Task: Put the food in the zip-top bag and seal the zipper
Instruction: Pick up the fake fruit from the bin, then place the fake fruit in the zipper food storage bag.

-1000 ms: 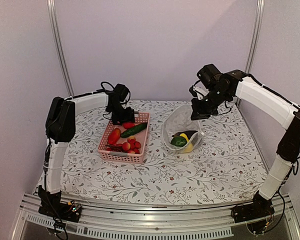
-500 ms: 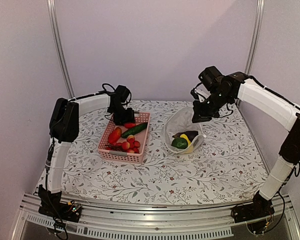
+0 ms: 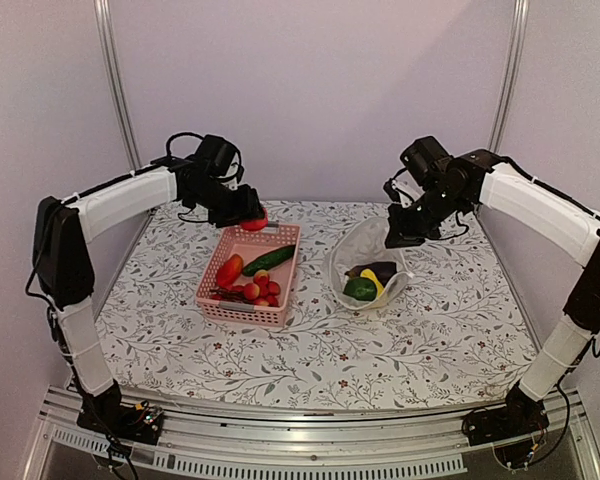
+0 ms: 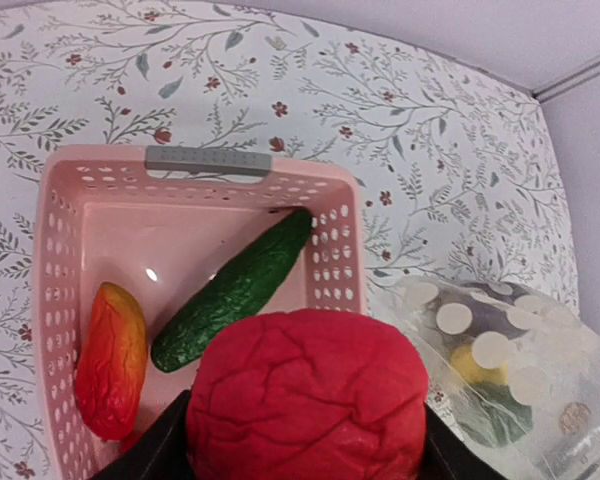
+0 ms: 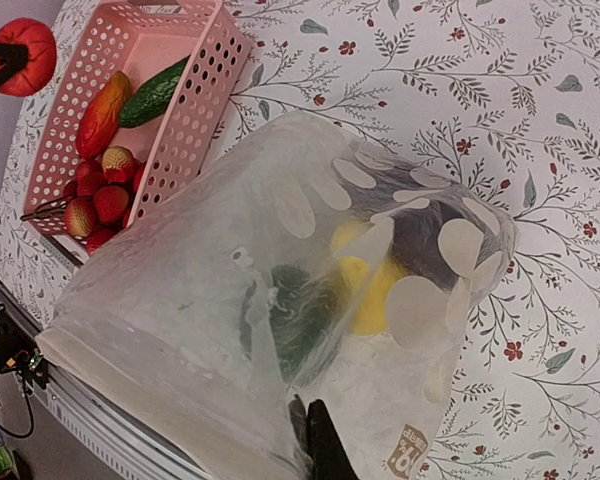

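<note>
My left gripper (image 3: pixel 246 213) is shut on a red round food (image 4: pixel 308 395) and hangs above the far end of the pink basket (image 3: pixel 283 268). A green cucumber (image 4: pixel 235 290), a red-orange pepper (image 4: pixel 110 360) and small red round ones (image 5: pixel 100 195) lie in the basket. To its right the clear dotted zip-top bag (image 3: pixel 352 250) stands open with green (image 5: pixel 300 310), yellow (image 5: pixel 375 295) and dark purple (image 5: pixel 430 235) food inside. My right gripper (image 5: pixel 320 430) is shut on the bag's wall near its mouth, holding it up. The zipper strip (image 5: pixel 150 385) runs along the mouth edge.
The basket's grey handle (image 4: pixel 208 160) marks its far end. The floral tablecloth (image 3: pixel 380 340) covers the table between the basket, the bag and the near metal rail (image 3: pixel 310 455). Walls close in at the back and both sides.
My left gripper closed on the red round food and rose out of the basket's far end, the arm stretching up and back. The right arm and the bag barely shifted.
</note>
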You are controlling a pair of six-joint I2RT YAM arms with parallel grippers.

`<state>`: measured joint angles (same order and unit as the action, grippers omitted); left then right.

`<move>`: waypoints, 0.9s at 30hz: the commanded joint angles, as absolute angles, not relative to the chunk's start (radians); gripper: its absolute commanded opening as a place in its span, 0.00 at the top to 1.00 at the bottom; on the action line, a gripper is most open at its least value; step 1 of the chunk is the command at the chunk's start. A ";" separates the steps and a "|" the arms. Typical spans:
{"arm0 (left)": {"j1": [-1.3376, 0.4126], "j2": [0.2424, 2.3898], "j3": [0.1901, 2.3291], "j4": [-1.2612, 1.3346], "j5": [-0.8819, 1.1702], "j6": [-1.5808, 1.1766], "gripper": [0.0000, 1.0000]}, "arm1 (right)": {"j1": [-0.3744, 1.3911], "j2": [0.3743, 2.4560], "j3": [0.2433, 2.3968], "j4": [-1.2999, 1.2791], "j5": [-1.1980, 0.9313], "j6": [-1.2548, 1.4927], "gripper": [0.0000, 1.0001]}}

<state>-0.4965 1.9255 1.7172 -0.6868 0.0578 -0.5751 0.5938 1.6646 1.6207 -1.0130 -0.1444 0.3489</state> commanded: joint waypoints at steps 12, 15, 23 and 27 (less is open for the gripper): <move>-0.828 1.713 1.604 -0.340 0.383 -0.378 0.54 | 0.584 1.704 1.679 -0.979 -0.226 0.363 1.00; -0.861 1.733 1.603 -0.334 0.413 -0.358 0.56 | 0.584 1.712 1.685 -0.972 -0.249 0.369 1.00; -0.928 1.831 1.656 -0.406 0.304 -0.302 0.59 | 0.584 1.708 1.697 -0.968 -0.290 0.396 1.00; -0.939 1.890 1.688 -0.445 0.228 -0.304 0.60 | 0.584 1.702 1.697 -0.971 -0.312 0.407 1.00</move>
<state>-0.9207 1.8336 1.6455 -0.3870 0.3199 -0.3317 0.5880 1.7061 1.6638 -0.9844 -0.2729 0.3859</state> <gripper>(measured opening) 0.590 0.003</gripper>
